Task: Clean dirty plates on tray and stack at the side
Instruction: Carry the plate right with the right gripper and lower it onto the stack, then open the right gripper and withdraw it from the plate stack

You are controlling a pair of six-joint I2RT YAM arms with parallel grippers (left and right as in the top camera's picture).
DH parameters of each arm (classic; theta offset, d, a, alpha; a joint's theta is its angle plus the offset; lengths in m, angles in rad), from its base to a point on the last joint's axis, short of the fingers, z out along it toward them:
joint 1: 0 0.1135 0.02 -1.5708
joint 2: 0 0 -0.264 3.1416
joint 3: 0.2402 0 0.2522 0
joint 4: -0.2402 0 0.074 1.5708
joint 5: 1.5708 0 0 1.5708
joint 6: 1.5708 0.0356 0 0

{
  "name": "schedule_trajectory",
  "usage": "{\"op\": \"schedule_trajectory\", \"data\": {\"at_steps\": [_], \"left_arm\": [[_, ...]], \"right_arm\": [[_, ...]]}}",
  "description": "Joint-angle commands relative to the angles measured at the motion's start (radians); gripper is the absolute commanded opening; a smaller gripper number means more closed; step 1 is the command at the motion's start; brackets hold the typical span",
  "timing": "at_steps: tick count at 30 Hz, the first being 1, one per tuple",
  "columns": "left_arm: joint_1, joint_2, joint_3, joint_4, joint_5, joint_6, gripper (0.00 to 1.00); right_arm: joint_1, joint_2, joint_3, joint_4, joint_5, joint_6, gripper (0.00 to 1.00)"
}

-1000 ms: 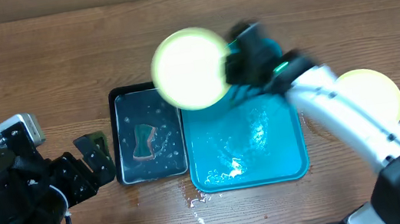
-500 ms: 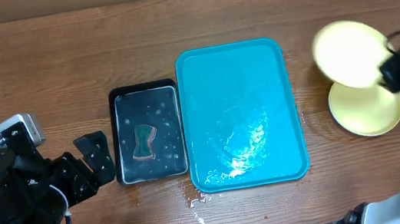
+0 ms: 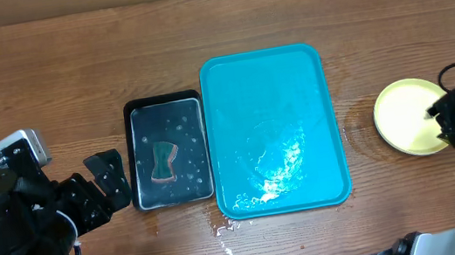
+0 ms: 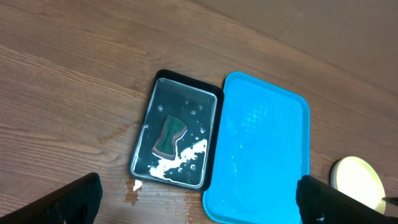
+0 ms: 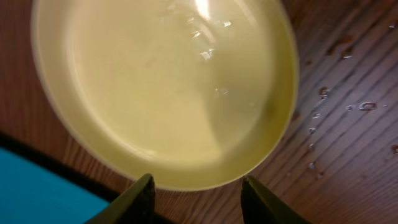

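Note:
The turquoise tray (image 3: pixel 263 79) lies in the middle of the table with nothing on it but water; it also shows in the left wrist view (image 4: pixel 264 155). The pale plates with yellow-green rims (image 3: pixel 406 114) lie stacked on the wood right of the tray; from above only the top one shows. In the right wrist view the top plate (image 5: pixel 161 81) is wet and free of smears. My right gripper (image 3: pixel 450 121) is at the stack's right edge; its fingers (image 5: pixel 196 179) are open, just off the rim. My left gripper (image 3: pixel 108 182) is open and empty, left of the black tray (image 4: pixel 198 186).
A black tray (image 3: pixel 163 109) with water and a sponge (image 3: pixel 161 161) sits against the turquoise tray's left side. Water drops lie on the wood in front of both trays (image 3: pixel 222 229) and beside the plates (image 5: pixel 339 93).
My right arm carried a plate from above the tray's far left corner to the right side and set it on the stack. The left arm has not moved.

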Motion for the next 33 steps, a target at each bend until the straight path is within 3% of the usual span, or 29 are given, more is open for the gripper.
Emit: {"op": "schedule_trajectory", "data": {"at_steps": [1,7,8,9,17,22,27,30,33], "left_arm": [[0.002,0.002,0.011,0.001,0.003,0.011,1.0],[0.002,0.002,0.01,0.002,0.003,0.011,1.0],[0.002,0.002,0.011,0.001,0.003,0.011,1.0],[0.002,0.002,0.011,0.002,0.003,0.011,1.0],[0.002,0.002,0.011,0.002,0.003,0.011,1.0],[0.002,0.002,0.011,0.002,0.003,0.011,1.0],[0.002,0.002,0.01,0.001,0.003,0.011,1.0],[0.002,0.002,0.011,0.002,0.003,0.011,1.0],[0.002,0.002,0.011,0.001,0.003,0.011,1.0]], "right_arm": [[0.132,-0.223,0.074,-0.025,-0.193,-0.116,0.6],[0.487,-0.528,0.074,0.003,-0.315,-0.174,0.7],[0.554,-0.57,0.074,0.016,-0.316,-0.167,0.96],[0.607,-0.599,0.074,0.029,-0.316,-0.166,1.0],[0.914,-0.731,0.074,0.111,-0.316,-0.107,1.0],[0.933,-0.731,0.074,0.05,-0.227,-0.144,1.0],[0.927,-0.743,0.07,0.056,0.017,-0.148,1.0],[0.888,-0.803,0.002,0.165,0.208,-0.148,1.0],[0.823,-0.879,-0.113,0.326,0.258,-0.148,1.0]]}}
